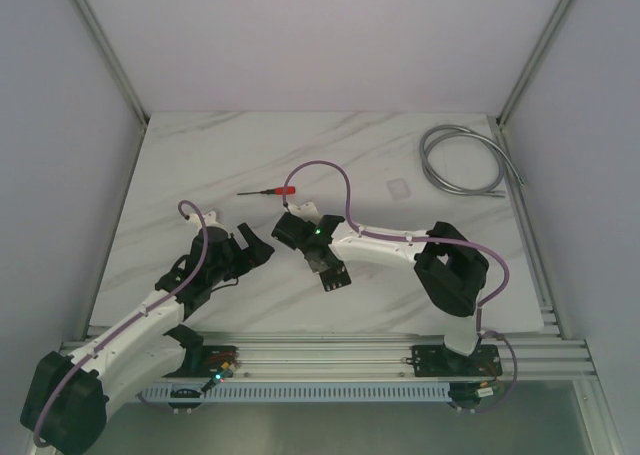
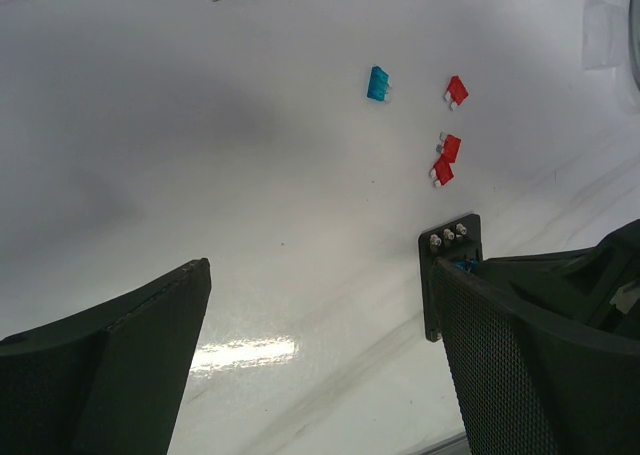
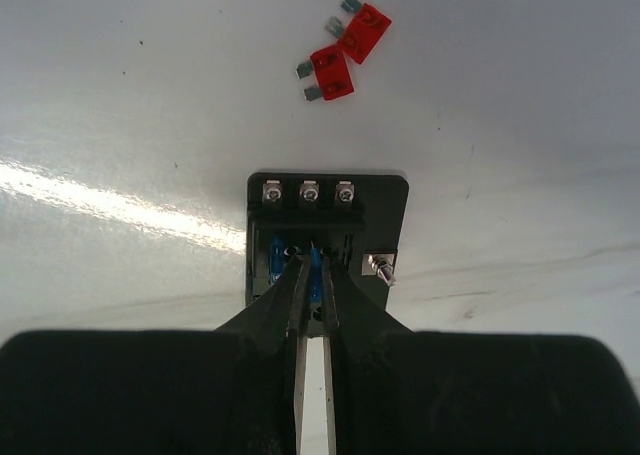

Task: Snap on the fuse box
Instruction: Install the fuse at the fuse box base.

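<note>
The right hand [image 3: 313, 270] is almost shut. Its two thin tips pinch a little blue fuse [image 3: 316, 258] that stands in the fuse box [image 3: 385, 200]. The fuse box is a flat black square with three shiny screws [image 3: 308, 191] along one edge. It lies on the smooth white worktop [image 3: 150, 105], near the middle, just beside the left hand [image 2: 320, 275]. The left hand is wide open and holds nothing. Its fingers [image 2: 520, 355] are black, and one has a dotted skin. Two small red fuses [image 3: 345, 50] lie loose near the box.
</note>
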Action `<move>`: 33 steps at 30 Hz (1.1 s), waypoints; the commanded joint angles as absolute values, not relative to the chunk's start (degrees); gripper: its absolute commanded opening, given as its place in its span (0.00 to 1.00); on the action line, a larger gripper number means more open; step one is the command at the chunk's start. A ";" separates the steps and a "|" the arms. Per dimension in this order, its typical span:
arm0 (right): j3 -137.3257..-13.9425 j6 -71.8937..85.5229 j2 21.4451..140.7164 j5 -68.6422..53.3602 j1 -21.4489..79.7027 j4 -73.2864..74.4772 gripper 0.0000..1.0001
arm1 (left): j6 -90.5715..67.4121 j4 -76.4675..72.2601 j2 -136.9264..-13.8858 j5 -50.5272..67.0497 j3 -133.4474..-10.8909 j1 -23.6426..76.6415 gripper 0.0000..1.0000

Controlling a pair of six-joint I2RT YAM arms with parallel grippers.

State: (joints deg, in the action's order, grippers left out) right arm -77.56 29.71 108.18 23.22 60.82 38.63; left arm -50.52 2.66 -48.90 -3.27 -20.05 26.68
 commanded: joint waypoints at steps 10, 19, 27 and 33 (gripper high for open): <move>-77.21 29.50 109.76 24.60 61.46 40.32 0.11 | -50.71 3.10 -48.45 -3.01 -19.56 26.38 1.00; -75.06 31.17 109.52 23.21 61.39 36.99 0.23 | -50.73 3.14 -48.01 -2.82 -19.38 26.35 1.00; -73.10 32.23 107.17 22.13 60.83 34.82 0.30 | -50.81 3.15 -47.70 -2.73 -19.24 26.42 1.00; -72.82 32.23 104.00 21.27 60.74 33.30 0.37 | -50.90 3.14 -47.70 -2.51 -19.33 26.37 1.00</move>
State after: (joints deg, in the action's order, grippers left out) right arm -73.78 30.81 106.76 22.26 60.71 34.92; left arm -50.52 2.66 -48.47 -3.22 -19.79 26.68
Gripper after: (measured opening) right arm 0.344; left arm 0.998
